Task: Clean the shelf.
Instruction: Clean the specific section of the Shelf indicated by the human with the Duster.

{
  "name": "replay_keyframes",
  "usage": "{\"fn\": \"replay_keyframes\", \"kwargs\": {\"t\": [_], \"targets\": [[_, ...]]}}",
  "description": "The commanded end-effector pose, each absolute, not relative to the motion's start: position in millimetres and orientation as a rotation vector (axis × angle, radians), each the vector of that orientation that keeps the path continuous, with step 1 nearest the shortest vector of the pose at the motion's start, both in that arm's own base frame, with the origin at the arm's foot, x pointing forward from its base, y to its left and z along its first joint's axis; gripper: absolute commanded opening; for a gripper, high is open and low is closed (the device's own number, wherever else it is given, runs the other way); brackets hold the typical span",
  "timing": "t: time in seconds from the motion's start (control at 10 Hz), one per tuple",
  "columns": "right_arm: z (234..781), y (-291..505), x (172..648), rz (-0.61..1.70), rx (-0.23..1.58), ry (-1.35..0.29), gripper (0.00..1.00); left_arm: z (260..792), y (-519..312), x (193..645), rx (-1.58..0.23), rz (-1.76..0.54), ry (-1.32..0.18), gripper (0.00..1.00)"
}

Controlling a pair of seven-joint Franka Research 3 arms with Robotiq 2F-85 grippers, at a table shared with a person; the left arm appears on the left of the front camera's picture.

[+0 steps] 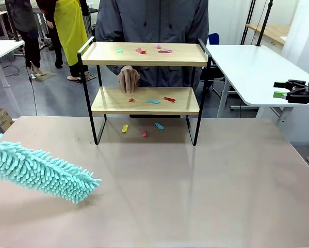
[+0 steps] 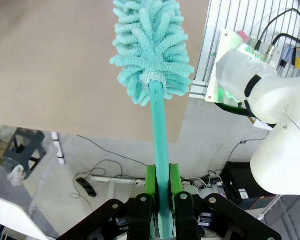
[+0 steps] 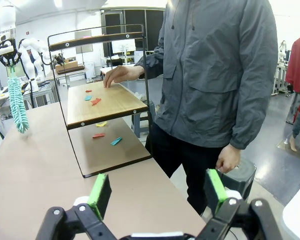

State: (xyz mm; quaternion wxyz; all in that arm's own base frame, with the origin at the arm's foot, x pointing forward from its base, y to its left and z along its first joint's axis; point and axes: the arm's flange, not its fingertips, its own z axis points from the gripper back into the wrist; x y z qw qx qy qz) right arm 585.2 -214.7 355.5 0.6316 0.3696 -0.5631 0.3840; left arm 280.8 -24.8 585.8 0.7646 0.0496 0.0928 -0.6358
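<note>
The shelf [image 1: 144,54] stands at the table's far side, two wooden boards in a black frame, also in the right wrist view [image 3: 102,102]. Coloured paper scraps [image 1: 153,101] lie on both boards, and a few scraps [image 1: 143,133] on the table under it. A person's hand [image 1: 128,79] rests on the lower board. A teal fluffy duster [image 1: 38,170] hovers over the table's near left. My left gripper [image 2: 161,186] is shut on the duster's handle [image 2: 160,130]. My right gripper [image 1: 289,89] hangs open far right, off the table; its green pads [image 3: 100,192] stand wide apart.
The person in a grey jacket [image 1: 154,20] stands right behind the shelf. A white table [image 1: 252,67] sits at the back right. The brown tabletop [image 1: 195,186] is bare in front of the shelf. The left arm's white base [image 2: 270,100] is near the table's edge.
</note>
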Motion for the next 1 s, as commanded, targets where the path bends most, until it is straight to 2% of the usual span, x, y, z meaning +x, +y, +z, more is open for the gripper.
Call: {"fn": "replay_keyframes", "kwargs": {"t": [0.0, 0.3, 0.5, 0.8, 0.9], "targets": [[358, -213, 586, 0.882, 0.846, -1.292, 1.0, 587, -21, 279, 0.121, -1.394, 0.211, 0.13], [358, -213, 586, 0.882, 0.846, -1.292, 1.0, 586, -25, 281, 0.108, -1.382, 0.202, 0.13], [358, -213, 586, 0.882, 0.846, -1.292, 1.0, 602, -40, 283, -0.077, -1.33, 0.051, 0.13], [358, -213, 586, 0.882, 0.846, -1.292, 1.0, 619, -85, 296, -0.191, -1.324, -0.1, 0.13], [358, -213, 586, 0.882, 0.846, -1.292, 1.0, 621, -112, 298, -0.248, -1.204, -0.16, 0.13]]}}
